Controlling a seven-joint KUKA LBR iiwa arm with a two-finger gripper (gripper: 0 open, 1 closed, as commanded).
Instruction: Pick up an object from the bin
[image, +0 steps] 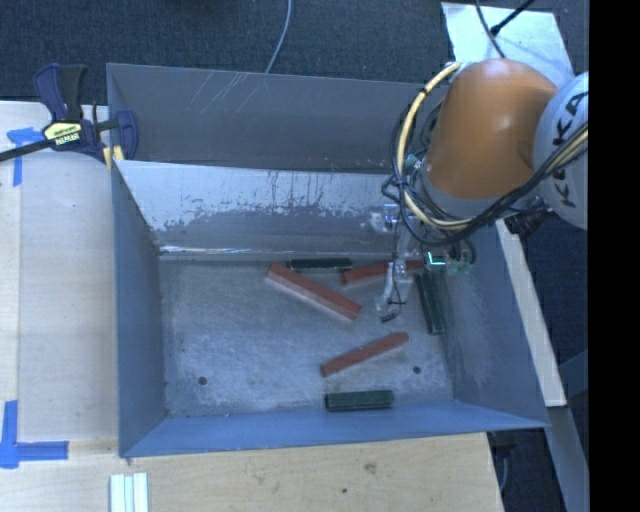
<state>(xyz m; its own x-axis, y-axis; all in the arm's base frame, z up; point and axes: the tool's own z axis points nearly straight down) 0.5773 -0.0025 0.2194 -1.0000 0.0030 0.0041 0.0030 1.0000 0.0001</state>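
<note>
My gripper hangs low in the right half of the bin, under the orange dome. It is just above the bin floor between three things. A short reddish-brown bar lies right behind it, partly hidden by it. A longer reddish-brown bar lies tilted on the floor just in front of it. A dark slim bar lies lengthwise close on its right. I see nothing held in the gripper.
A long reddish-brown bar lies slanted at mid-bin, with a dark green stick behind it by the back wall. A dark green block rests against the front wall. The arm's cables hang over the right wall.
</note>
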